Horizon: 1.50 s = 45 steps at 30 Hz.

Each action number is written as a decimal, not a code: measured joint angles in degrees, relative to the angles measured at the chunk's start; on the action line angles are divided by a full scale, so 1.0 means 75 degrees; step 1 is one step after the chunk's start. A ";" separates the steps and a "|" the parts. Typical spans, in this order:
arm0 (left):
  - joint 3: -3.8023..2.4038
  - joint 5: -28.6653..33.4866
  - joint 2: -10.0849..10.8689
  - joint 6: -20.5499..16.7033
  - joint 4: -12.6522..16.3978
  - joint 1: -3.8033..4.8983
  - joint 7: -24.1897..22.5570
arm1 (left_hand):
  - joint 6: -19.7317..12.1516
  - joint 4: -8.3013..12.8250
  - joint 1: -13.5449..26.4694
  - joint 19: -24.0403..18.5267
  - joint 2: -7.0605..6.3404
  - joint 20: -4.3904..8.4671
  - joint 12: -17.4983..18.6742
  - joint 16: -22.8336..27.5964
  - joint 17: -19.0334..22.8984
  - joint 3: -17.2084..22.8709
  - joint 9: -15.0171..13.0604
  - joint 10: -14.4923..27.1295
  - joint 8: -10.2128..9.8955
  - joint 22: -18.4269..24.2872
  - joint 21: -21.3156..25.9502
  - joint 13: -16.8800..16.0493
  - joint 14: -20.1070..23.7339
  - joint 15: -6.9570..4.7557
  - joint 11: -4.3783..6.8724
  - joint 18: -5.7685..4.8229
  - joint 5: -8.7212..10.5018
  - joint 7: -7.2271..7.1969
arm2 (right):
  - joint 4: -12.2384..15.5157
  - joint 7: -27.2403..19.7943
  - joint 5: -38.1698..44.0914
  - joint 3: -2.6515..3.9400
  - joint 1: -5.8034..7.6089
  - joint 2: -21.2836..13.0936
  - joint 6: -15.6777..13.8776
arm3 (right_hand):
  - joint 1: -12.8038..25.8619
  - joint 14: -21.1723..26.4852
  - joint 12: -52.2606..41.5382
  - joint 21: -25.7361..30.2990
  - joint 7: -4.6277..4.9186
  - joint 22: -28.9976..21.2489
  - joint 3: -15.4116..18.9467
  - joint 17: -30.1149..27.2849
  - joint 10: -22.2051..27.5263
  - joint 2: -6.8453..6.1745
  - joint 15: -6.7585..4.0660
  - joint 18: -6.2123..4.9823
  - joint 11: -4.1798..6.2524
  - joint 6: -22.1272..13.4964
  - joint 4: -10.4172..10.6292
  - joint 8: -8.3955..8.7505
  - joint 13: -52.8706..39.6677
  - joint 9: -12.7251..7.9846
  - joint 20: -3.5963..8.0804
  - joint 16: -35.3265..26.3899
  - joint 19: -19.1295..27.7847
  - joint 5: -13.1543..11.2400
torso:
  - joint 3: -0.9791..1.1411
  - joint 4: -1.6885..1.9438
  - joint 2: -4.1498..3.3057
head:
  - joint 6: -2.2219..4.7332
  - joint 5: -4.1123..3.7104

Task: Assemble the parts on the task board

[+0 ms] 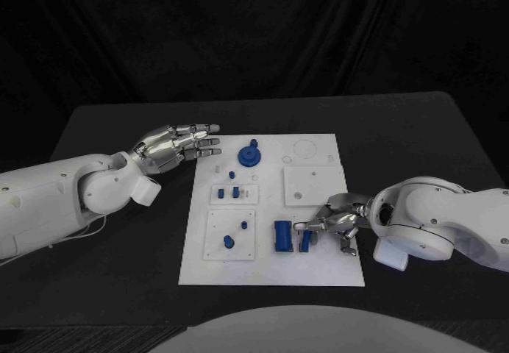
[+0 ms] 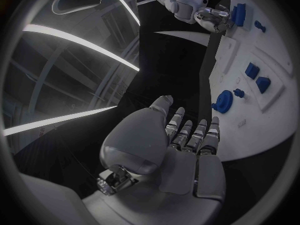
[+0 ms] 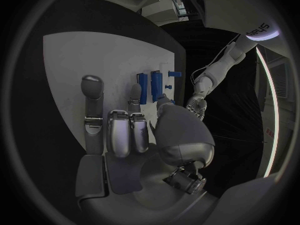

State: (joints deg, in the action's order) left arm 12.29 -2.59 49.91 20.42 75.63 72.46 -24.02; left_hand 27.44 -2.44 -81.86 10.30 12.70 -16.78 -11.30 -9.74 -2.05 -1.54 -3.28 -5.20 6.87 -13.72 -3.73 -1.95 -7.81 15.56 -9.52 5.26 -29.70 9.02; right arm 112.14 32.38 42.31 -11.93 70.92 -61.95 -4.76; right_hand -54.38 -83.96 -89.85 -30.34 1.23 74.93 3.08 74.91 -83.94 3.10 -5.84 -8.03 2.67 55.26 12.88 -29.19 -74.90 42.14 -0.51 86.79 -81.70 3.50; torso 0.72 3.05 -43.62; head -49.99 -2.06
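I judge my right silver hand is closed and empty above the small blue block at five o'clock on the white plastic task board, while my left hand hovers open-fingered at ten.

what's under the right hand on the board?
The right hand is closed and empty above a narrow blue part beside a wider blue block on the task board. Whatever lies beneath its palm is covered.
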 measured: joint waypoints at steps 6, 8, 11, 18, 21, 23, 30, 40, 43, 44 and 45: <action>0.0000 0.0000 -0.0003 0.0007 -0.0003 -0.0008 0.0034 | 0.0000 0.0000 0.0000 0.0000 0.0000 0.0000 0.0000 0.0000 0.0000 0.0000 0.0000 0.0000 0.0000 0.0008 0.0000 0.0000 0.0000 0.0000 0.0000 0.0000 0.0000 0.0000 | 0.0048 -0.0058 -0.0056 0.0000 0.0000 -0.0019 -0.0046 | -0.0080 0.0000 0.0000 0.0000 0.0010 -0.0001 0.0022 0.0000 0.0000 0.0080 0.0000 0.0000 0.0000 -0.0153 0.0021 -0.0089 0.0000 0.0151 0.0000 0.0000 0.0000 0.0036 | 0.0000 0.0001 0.0000 | 0.0000 -0.0007; 0.0000 0.0000 -0.0004 0.0009 -0.0006 -0.0010 0.0044 | 0.0000 0.0000 0.0000 0.0000 0.0000 0.0000 0.0000 0.0000 0.0001 0.0000 0.0000 0.0000 0.0000 0.0008 0.0000 0.0000 0.0000 0.0000 0.0000 0.0000 0.0000 0.0000 | 0.0059 -0.0077 -0.0082 0.0000 0.0000 -0.0021 -0.0060 | -0.0080 0.0000 0.0000 0.0000 0.0000 -0.0001 0.0021 0.0000 0.0000 0.0080 0.0000 0.0000 0.0000 -0.0165 0.0021 -0.0104 0.0000 0.0172 0.0000 0.0000 0.0000 0.0066 | 0.0000 0.0001 0.0000 | 0.0000 -0.0007; 0.0000 0.0000 -0.0006 0.0013 -0.0016 -0.0012 0.0058 | 0.0000 0.0000 0.0000 0.0000 0.0000 0.0000 0.0000 0.0000 0.0001 0.0000 0.0000 0.0000 0.0000 0.0008 0.0000 0.0000 0.0000 0.0000 0.0000 -0.0001 0.0000 0.0000 | 0.0069 -0.0100 -0.0113 0.0000 0.0000 -0.0022 -0.0077 | -0.0104 0.0000 0.0000 -0.0031 0.0017 -0.0001 0.0044 0.0000 0.0000 0.0104 0.0000 0.0000 -0.0001 -0.0261 0.0043 -0.0104 0.0000 0.0184 0.0000 0.0000 0.0000 0.0066 | 0.0000 0.0001 0.0000 | 0.0000 -0.0007; 0.0000 0.0000 -0.0007 0.0023 -0.0030 -0.0018 0.0097 | 0.0000 0.0000 0.0000 0.0000 0.0000 0.0000 0.0000 0.0000 0.0001 0.0000 0.0000 0.0000 0.0000 0.0007 0.0000 0.0000 0.0000 0.0000 0.0000 0.0000 0.0000 0.0000 | 0.0087 -0.0139 -0.0167 0.0001 0.0000 -0.0051 -0.0121 | -0.0120 0.0000 0.0000 -0.0037 0.0041 -0.0002 0.0044 0.0000 0.0000 0.0120 0.0001 0.0000 -0.0001 -0.0343 0.0043 -0.0104 -0.0006 0.0174 -0.0001 0.0000 0.0000 0.0095 | -0.0001 0.0002 0.0000 | 0.0000 0.0004; 0.0000 0.0000 -0.0006 0.0027 -0.0031 -0.0021 0.0104 | 0.0000 -0.0001 0.0000 0.0000 0.0000 0.0000 0.0000 0.0000 0.0002 0.0000 0.0000 0.0000 0.0000 0.0007 0.0000 0.0000 0.0000 0.0000 0.0000 -0.0001 0.0000 0.0000 | 0.0118 -0.0154 -0.0180 0.0001 0.0004 -0.0092 -0.0154 | -0.0093 0.0000 0.0000 -0.0037 0.0054 -0.0002 0.0066 0.0000 0.0000 0.0147 0.0001 0.0000 -0.0001 -0.0384 0.0066 -0.0104 -0.0006 0.0166 -0.0001 0.0000 0.0001 0.0095 | -0.0001 0.0003 0.0000 | 0.0000 0.0011; 0.0000 0.0000 -0.0002 0.0031 -0.0031 -0.0022 0.0105 | 0.0000 0.0000 0.0000 0.0000 0.0000 0.0000 0.0000 0.0000 0.0002 0.0000 0.0000 0.0000 0.0000 0.0007 0.0000 0.0000 0.0000 0.0000 0.0000 0.0000 0.0000 0.0000 | 0.0145 -0.0174 -0.0189 0.0000 0.0025 -0.0124 -0.0179 | -0.0036 0.0000 0.0000 -0.0074 0.0068 -0.0002 0.0107 0.0000 0.0001 0.0205 0.0001 -0.0001 -0.0001 -0.0424 0.0107 -0.0104 -0.0005 0.0152 -0.0001 0.0000 0.0001 0.0149 | -0.0002 0.0003 -0.0001 | 0.0000 0.0016; 0.0000 0.0000 0.0009 0.0033 -0.0019 -0.0026 0.0106 | 0.0000 0.0000 0.0030 0.0000 0.0030 0.0000 0.0000 0.0000 -0.0005 0.0043 0.0000 0.0000 0.0000 0.0007 0.0000 0.0000 0.0000 0.0000 0.0000 0.0000 0.0000 0.0000 | 0.0287 -0.0459 -0.0228 0.0000 0.0420 -0.0282 -0.0295 | 0.0070 0.0000 0.0000 -0.0173 0.0147 -0.0003 0.0157 0.0000 -0.0013 0.0399 0.0001 0.0000 -0.0047 -0.0585 0.0334 0.0197 -0.0005 -0.0107 -0.0002 0.0029 0.0000 0.0326 | -0.0003 0.0004 0.0000 | 0.0000 0.0020; 0.0000 0.0000 0.0002 0.0033 -0.0016 -0.0027 0.0106 | 0.0000 0.0000 0.0030 0.0000 0.0030 0.0000 -0.0054 0.0000 -0.0004 0.0043 0.0000 -0.0029 0.0000 0.0007 0.0000 -0.0006 0.0000 0.0000 -0.0028 0.0000 0.0000 0.0000 | 0.0313 -0.1204 -0.0477 0.0001 0.0639 -0.0123 0.0087 | -0.0092 -0.0025 0.0000 -0.0551 0.0361 -0.0003 0.0405 0.0000 -0.0025 0.0617 0.0194 0.0000 -0.0304 -0.0074 -0.0037 0.1695 -0.0004 -0.1904 -0.0138 0.0091 -0.0079 0.0569 | -0.0002 0.0004 0.0000 | 0.0000 0.0015; 0.0000 0.0000 0.0002 0.0035 -0.0016 -0.0028 0.0104 | 0.0000 0.0000 0.0030 0.0000 0.0030 0.0000 -0.0054 0.0000 -0.0004 0.0043 0.0000 -0.0029 0.0000 0.0007 0.0000 -0.0006 0.0000 0.0000 -0.0028 0.0000 0.0000 0.0000 | 0.0305 -0.1322 -0.0482 -0.0002 0.0640 -0.0058 0.0313 | -0.0654 0.0004 0.0000 -0.0636 0.0215 -0.0003 0.0474 0.0000 0.0012 0.0339 0.0161 0.0001 -0.0201 0.0397 -0.0508 0.1457 -0.0003 -0.1847 -0.0136 0.0090 -0.0081 0.0645 | -0.0004 0.0006 0.0001 | 0.0000 0.0016; 0.0000 0.0000 0.0002 0.0036 -0.0016 -0.0029 0.0104 | 0.0000 0.0000 0.0030 0.0000 0.0030 0.0000 -0.0054 0.0000 -0.0004 0.0043 0.0000 -0.0029 0.0000 0.0006 0.0000 -0.0006 0.0000 0.0000 -0.0028 0.0000 0.0000 0.0000 | 0.0300 -0.1347 -0.0467 -0.0002 0.0640 -0.0041 0.0371 | -0.0708 0.0007 0.0000 -0.0636 0.0178 -0.0003 0.0519 0.0000 -0.0004 0.0298 0.0118 0.0001 -0.0160 0.0464 -0.0564 0.1353 -0.0003 -0.1774 -0.0119 0.0090 -0.0098 0.0645 | -0.0004 0.0006 0.0002 | 0.0000 0.0016; 0.0000 0.0000 0.0002 0.0037 -0.0017 -0.0029 0.0103 | 0.0000 0.0000 0.0031 0.0000 0.0029 0.0000 -0.0054 0.0000 -0.0004 0.0043 0.0000 -0.0029 0.0000 0.0007 0.0000 -0.0006 0.0000 0.0000 -0.0028 0.0000 0.0001 0.0000 | 0.0293 -0.1372 -0.0439 -0.0002 0.0640 -0.0019 0.0431 | -0.0722 -0.0012 0.0000 -0.0636 0.0145 -0.0003 0.0556 0.0000 -0.0013 0.0286 0.0095 0.0001 -0.0148 0.0511 -0.0600 0.1261 -0.0003 -0.1699 -0.0097 0.0090 -0.0120 0.0627 | -0.0004 0.0006 0.0003 | 0.0000 0.0016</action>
State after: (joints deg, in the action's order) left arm 12.29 -2.59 49.92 20.70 75.50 72.25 -23.25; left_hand 27.43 -2.45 -81.63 10.30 12.92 -16.78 -11.70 -9.74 -2.07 -1.22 -3.28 -5.41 6.87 -13.67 -3.73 -1.99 -7.80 15.56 -9.73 5.26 -29.69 9.02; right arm 114.33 22.09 39.01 -11.95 75.71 -62.09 -1.53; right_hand -59.80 -84.05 -89.85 -35.11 2.31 74.91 7.25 74.91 -84.04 5.24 -5.12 -8.02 1.56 59.09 8.37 -19.73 -74.93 29.39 -1.24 87.47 -82.60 8.20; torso 0.69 3.10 -43.59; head -49.99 -1.94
